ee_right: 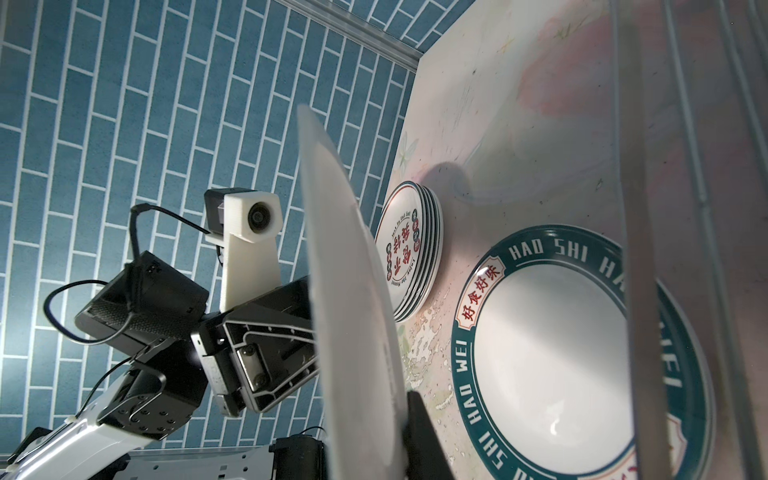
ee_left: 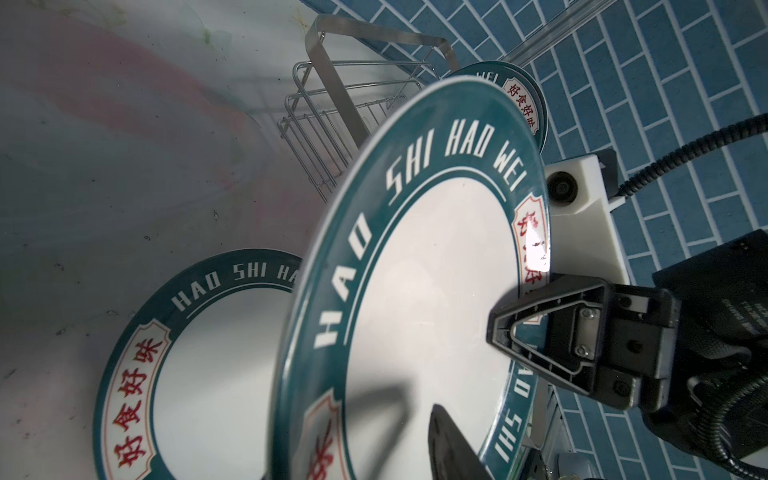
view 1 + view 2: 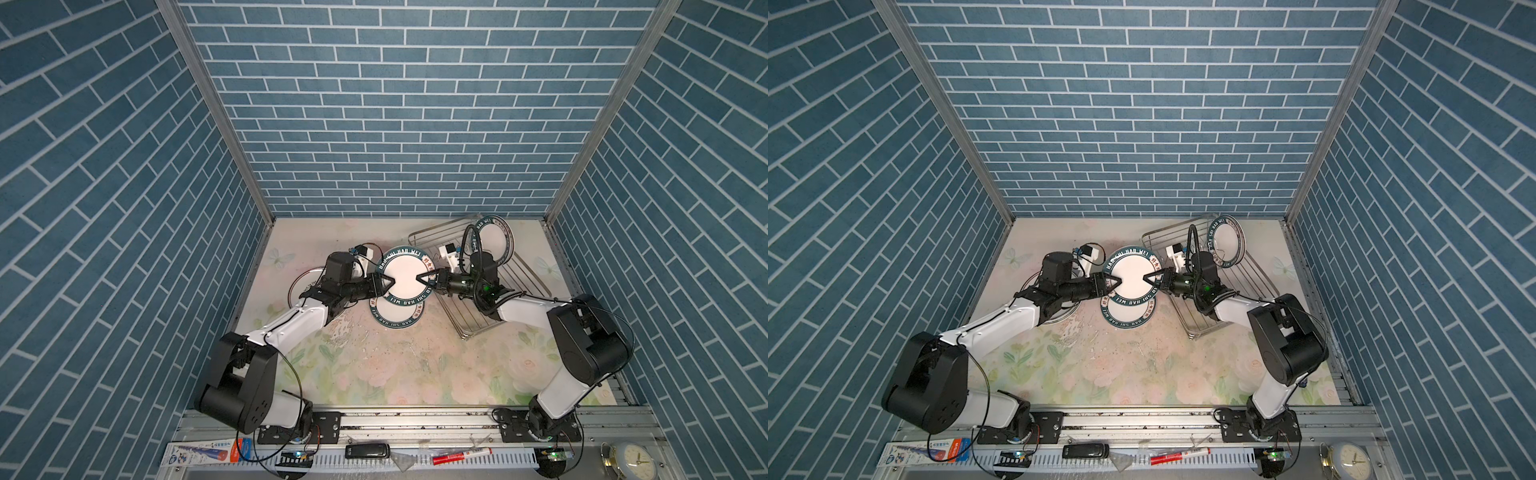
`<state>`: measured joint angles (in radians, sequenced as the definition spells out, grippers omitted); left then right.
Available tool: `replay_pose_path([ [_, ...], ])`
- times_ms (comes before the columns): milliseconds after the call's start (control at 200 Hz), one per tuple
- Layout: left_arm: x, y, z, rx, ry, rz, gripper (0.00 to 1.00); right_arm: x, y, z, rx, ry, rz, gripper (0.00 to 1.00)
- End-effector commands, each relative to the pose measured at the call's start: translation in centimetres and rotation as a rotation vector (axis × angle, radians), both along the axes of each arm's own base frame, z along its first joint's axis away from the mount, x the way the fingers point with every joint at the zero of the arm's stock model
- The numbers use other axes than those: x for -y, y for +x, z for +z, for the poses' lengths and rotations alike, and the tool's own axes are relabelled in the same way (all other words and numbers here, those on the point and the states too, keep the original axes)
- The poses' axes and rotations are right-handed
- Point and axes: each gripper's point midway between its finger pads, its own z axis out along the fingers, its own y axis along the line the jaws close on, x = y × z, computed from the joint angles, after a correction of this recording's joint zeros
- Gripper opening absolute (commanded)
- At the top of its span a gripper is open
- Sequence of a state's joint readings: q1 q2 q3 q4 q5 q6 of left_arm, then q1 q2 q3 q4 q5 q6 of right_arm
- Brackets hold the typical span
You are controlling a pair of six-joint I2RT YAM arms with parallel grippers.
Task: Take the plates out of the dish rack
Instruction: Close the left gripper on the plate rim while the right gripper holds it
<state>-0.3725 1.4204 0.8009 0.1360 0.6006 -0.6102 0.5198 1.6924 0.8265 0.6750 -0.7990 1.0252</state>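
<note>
**A:** Where is the plate in hand?

**B:** A round white plate with a dark green lettered rim point(image 3: 401, 277) is held face up in the air. It is left of the shiny silver wire dish rack point(image 3: 525, 276) and clear of it. Directly below it a second green-rimmed plate point(image 3: 395, 316) is laid flat on the pale floral surface point(image 3: 374, 374).

**A:** By what is it held?

**B:** Its right edge is pinched between the narrow fingers of the right gripper point(image 3: 420, 277). Its left edge is straddled by the fingers of the left gripper point(image 3: 390, 284), one above the rim and one below. These are not yet pressed onto the rim.

**A:** How much is judged done?

**B:** Most of it. Besides the flat plate, a stack of white plates with red characters at the centre point(image 1: 409, 253) is seen on the surface. In both top views it is largely covered by the left arm. Several rims can be counted in it.

**A:** And what is left?

**B:** At least one upright green-rimmed plate point(image 3: 496, 239) is seen at the far end of the rack, and the nearer slots are shown bare. A handover between the arms is judged to be in hand. The held plate is yet to be set down, probably on its twin below. After that, the far end of the rack is to be cleared.
</note>
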Motion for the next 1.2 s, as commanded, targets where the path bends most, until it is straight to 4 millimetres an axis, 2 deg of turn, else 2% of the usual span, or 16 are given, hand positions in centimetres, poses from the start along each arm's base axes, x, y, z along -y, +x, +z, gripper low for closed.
replay_pose_path([
  [0,1.3,-0.5,1.3,0.037,-0.068,-0.07,0.4,-1.3,0.2,2.7,0.063,0.06,0.046,0.15],
  [290,1.6,-0.6,1.4,0.033,-0.084,-0.086,0.27,-1.5,-0.1,2.9,0.074,0.066,0.065,0.19],
  [350,1.7,-0.6,1.4,0.034,-0.086,-0.088,0.24,-1.4,-0.1,3.0,0.077,0.067,0.067,0.22],
  [600,1.7,-0.6,1.4,0.025,-0.095,-0.089,0.19,-1.1,-0.3,3.0,0.103,0.039,0.064,0.33],
  [625,1.8,-0.5,1.4,0.024,-0.102,-0.091,0.16,-1.1,-0.3,3.1,0.108,0.038,0.062,0.34],
  [845,2.0,-0.4,1.4,0.009,-0.122,-0.101,0.1,-0.7,-0.6,3.3,0.143,0.001,0.061,0.4],
  [1145,1.2,-0.5,1.8,0.021,-0.102,-0.076,0.07,1.0,-0.5,3.6,0.206,-0.111,0.02,0.54],
  [1195,0.9,-0.4,1.8,0.019,-0.098,-0.063,0.01,1.7,-0.4,3.8,0.223,-0.142,0.005,0.57],
])
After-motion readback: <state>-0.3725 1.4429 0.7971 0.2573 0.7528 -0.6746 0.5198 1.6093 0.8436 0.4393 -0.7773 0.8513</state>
